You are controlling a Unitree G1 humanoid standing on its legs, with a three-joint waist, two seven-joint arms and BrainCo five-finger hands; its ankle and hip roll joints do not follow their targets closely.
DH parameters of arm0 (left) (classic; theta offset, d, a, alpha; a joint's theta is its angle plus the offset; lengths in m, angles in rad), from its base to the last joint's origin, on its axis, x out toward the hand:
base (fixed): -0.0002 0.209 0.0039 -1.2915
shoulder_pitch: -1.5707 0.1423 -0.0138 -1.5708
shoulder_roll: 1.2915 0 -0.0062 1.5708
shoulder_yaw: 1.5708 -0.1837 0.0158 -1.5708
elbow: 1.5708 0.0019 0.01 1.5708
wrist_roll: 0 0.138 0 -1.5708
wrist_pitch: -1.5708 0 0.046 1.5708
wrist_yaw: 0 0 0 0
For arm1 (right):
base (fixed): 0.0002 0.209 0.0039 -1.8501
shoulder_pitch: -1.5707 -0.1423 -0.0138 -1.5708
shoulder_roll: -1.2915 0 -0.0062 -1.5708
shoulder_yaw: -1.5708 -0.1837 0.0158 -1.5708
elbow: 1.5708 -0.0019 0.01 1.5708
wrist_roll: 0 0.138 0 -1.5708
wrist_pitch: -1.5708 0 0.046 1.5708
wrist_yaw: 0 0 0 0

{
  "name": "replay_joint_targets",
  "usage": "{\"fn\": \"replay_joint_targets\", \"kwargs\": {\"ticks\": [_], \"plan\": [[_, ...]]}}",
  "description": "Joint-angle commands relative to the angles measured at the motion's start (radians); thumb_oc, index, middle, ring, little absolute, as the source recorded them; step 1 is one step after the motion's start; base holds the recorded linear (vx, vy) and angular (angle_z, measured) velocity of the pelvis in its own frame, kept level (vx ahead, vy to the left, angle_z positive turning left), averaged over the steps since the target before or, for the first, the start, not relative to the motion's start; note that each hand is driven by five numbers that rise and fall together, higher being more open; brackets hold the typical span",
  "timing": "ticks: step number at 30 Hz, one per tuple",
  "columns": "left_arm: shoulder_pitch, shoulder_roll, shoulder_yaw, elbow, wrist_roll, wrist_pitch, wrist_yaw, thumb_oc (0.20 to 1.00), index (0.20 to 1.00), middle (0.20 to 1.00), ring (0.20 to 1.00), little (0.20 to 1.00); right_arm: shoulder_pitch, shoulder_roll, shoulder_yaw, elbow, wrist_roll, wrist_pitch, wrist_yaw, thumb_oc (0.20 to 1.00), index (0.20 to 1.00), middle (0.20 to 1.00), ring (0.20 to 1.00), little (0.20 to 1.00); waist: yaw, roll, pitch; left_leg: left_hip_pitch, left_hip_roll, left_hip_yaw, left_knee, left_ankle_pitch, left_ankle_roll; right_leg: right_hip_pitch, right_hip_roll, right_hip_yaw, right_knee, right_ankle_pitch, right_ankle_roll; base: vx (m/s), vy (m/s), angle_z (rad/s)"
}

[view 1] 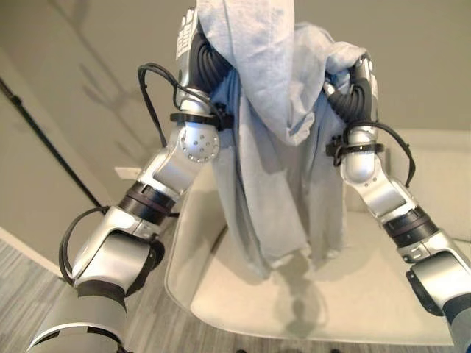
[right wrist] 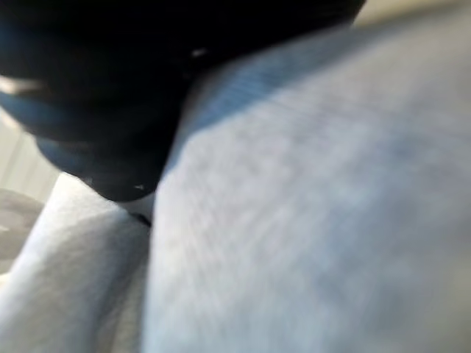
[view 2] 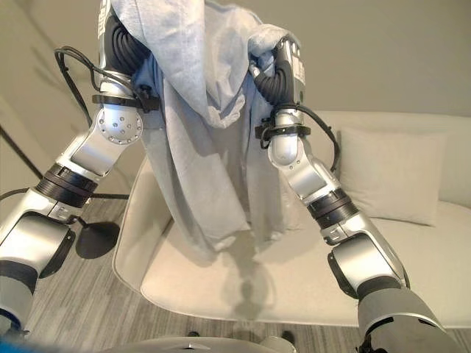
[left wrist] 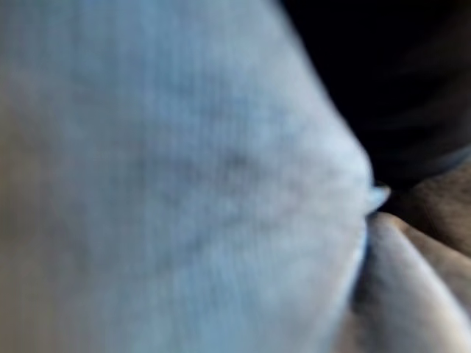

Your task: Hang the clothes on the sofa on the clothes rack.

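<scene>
A light blue garment [view 1: 283, 147] hangs in the air over the sofa [view 1: 368, 294], draped across both raised arms, its hem dangling just above the seat. My left hand [view 1: 190, 40] is up at the top, with the cloth falling over it. My right hand [view 1: 362, 73] is raised on the other side, with a bunch of the cloth [view 2: 266, 38] gathered against it. The same blue cloth [left wrist: 184, 184] lies right against the left wrist camera. In the right wrist view the cloth [right wrist: 316, 220] sits beside the dark ribbed cover [right wrist: 103, 95].
A black slanted pole [view 1: 51, 151] of the clothes rack stands to the left, its round base [view 2: 96, 239] on the grey floor. A cream cushion [view 2: 394, 176] leans on the sofa back at the right. The plain wall [view 1: 412, 59] is behind.
</scene>
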Motion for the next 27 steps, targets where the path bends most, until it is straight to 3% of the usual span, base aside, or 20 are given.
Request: {"fn": "replay_joint_targets", "kwargs": {"ticks": [1,3,4,8,15,18,21,23,25,27], "plan": [[-0.032,0.004,0.042,0.014,0.013,-0.008,-0.020,0.200,0.200,0.200,0.200,0.200,-0.062,-0.045,-0.032,-0.013,-0.033,-0.027,-0.012,0.200,0.200,0.200,0.200,0.200,0.013,-0.003,-0.014,0.053,-0.035,-0.026,-0.142,0.001,0.008,0.092,0.159,0.039,-0.047,-0.031,-0.010,-0.11,0.009,0.22],[-0.034,0.002,0.048,0.017,0.013,-0.006,-0.019,0.200,0.200,0.200,0.200,0.200,-0.062,-0.049,-0.040,-0.006,-0.033,-0.023,-0.012,0.200,0.200,0.200,0.200,0.200,0.019,-0.012,-0.019,0.048,-0.047,-0.023,-0.142,0.008,0.002,0.129,0.182,0.046,-0.102,-0.036,-0.019,-0.08,-0.035,0.06],[-0.025,0.005,0.053,0.021,0.020,0.000,-0.025,0.200,0.200,0.200,0.200,0.200,-0.057,-0.056,-0.042,-0.006,-0.032,-0.028,-0.018,0.200,0.200,0.200,0.200,0.200,0.024,-0.019,-0.024,0.031,-0.058,-0.016,-0.142,0.018,-0.001,0.166,0.202,0.085,-0.201,-0.032,-0.033,-0.04,-0.087,-0.10],[0.000,0.006,0.072,0.031,0.008,-0.005,-0.031,0.200,0.200,0.200,0.200,0.200,-0.039,-0.077,-0.039,-0.015,-0.029,-0.034,-0.007,0.200,0.200,0.200,0.200,0.200,0.018,-0.010,-0.038,0.014,-0.061,-0.019,-0.134,0.025,-0.006,0.220,0.211,0.108,-0.356,0.034,-0.018,-0.03,-0.075,-0.23],[-0.022,0.002,0.065,0.030,-0.008,-0.009,-0.021,0.200,0.200,0.200,0.200,0.200,-0.050,-0.113,-0.033,-0.014,-0.007,-0.041,-0.012,0.200,0.200,0.200,0.200,0.200,-0.006,-0.008,-0.013,-0.062,-0.029,-0.040,-0.078,0.038,-0.034,0.212,0.173,0.086,-0.377,0.066,-0.006,-0.07,0.043,0.06],[-0.032,0.009,0.066,0.026,-0.010,-0.012,-0.011,0.200,0.200,0.200,0.200,0.200,-0.066,-0.124,-0.021,-0.016,0.000,-0.045,-0.014,0.200,0.200,0.200,0.200,0.200,-0.017,-0.018,-0.008,-0.056,0.049,-0.041,-0.076,0.049,-0.044,0.189,0.141,0.086,-0.368,0.071,0.003,-0.07,0.163,0.12],[-0.035,0.007,0.067,0.029,-0.011,-0.012,0.000,0.200,0.200,0.200,0.200,0.200,-0.071,-0.139,-0.022,-0.018,0.002,-0.048,-0.029,0.200,0.200,0.200,0.200,0.200,-0.036,-0.016,-0.014,-0.030,0.173,-0.016,-0.089,0.090,-0.055,0.172,0.107,0.078,-0.354,0.059,0.017,-0.02,0.247,0.23],[-0.034,-0.005,0.064,0.035,-0.010,-0.011,0.007,0.200,0.200,0.200,0.200,0.200,-0.049,-0.151,-0.038,-0.031,0.001,-0.044,-0.039,0.200,0.200,0.200,0.200,0.200,-0.054,-0.001,-0.025,-0.003,0.268,0.003,-0.119,0.141,-0.091,0.181,0.079,0.066,-0.346,0.047,0.034,0.08,0.464,0.45],[-0.035,-0.010,0.055,0.038,-0.010,-0.012,0.006,0.200,0.200,0.200,0.200,0.200,-0.039,-0.166,-0.046,-0.037,-0.002,-0.043,-0.044,0.200,0.200,0.200,0.200,0.200,-0.058,0.009,-0.030,-0.009,0.300,0.009,-0.120,0.156,-0.111,0.196,0.055,0.055,-0.345,0.044,0.049,0.10,0.485,0.30],[-0.035,-0.006,0.058,0.038,-0.018,-0.014,0.004,0.200,0.200,0.200,0.200,0.200,-0.020,-0.161,-0.057,-0.043,0.001,-0.047,-0.042,0.200,0.200,0.200,0.200,0.200,-0.056,0.020,-0.039,-0.007,0.297,-0.018,-0.103,0.128,-0.135,0.211,0.031,0.055,-0.350,0.055,0.066,0.11,0.472,0.18]]}}
